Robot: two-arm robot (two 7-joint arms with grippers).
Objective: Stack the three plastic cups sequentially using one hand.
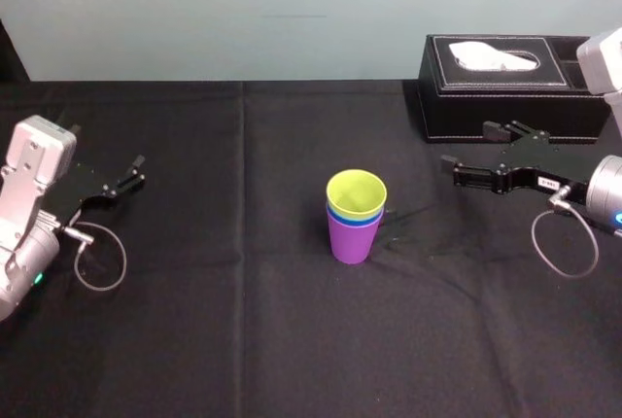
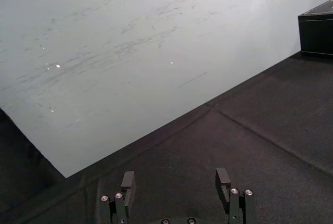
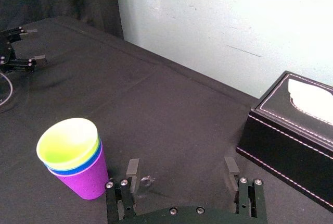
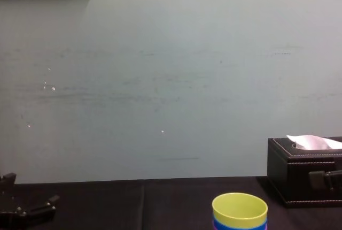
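The three plastic cups stand nested in one upright stack at the middle of the black table: the purple cup at the bottom, the bright blue cup showing as a rim inside it, and the yellow-green cup on top. The stack also shows in the right wrist view and the chest view. My right gripper hovers to the right of the stack, apart from it, open and empty. My left gripper rests far to the left, open and empty.
A black tissue box with a white tissue sits at the back right, just behind my right gripper. A pale wall runs along the table's far edge. A black cloth covers the table.
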